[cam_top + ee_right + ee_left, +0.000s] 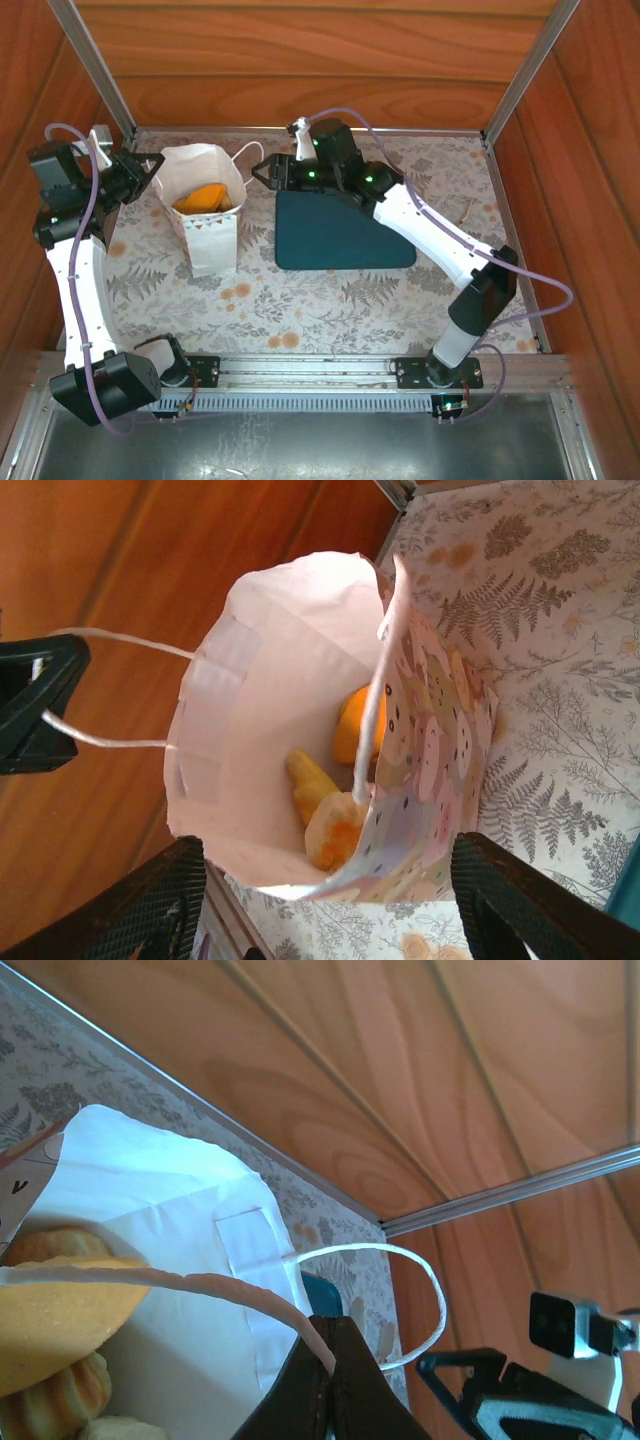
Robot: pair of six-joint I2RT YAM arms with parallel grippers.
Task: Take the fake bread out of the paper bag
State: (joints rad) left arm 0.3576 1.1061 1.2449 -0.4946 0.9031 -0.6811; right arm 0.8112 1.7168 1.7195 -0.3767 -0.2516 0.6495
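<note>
1. Table [330,300]: covered in a fern-and-flower print cloth, with wooden walls on three sides.
2. Mat [335,232]: dark teal, lying flat toward the far edge of the table, right of centre.
3. Paper bag [212,245]: white with a pastel-patterned side. It stands upright near the far left corner of the table, just left of the mat, with its mouth open.
4. Left end effector [143,172]: at the bag's left rim. Its fingers are pressed together on one cord handle [180,1282] of the paper bag, and the cord runs taut from the bag into the pinch.
5. Right end effector [262,172]: over the mat's far left corner, just right of the bag's rim. Its fingers are spread wide and grip nothing.
6. Bread [205,196]: golden-yellow pieces, all inside the bag and low against its patterned wall. The right wrist view shows an orange piece, a ridged yellow piece and a pale one.
7. Second cord handle [420,1270]: a loose loop hanging off the bag's right rim, near the right end effector.
</note>
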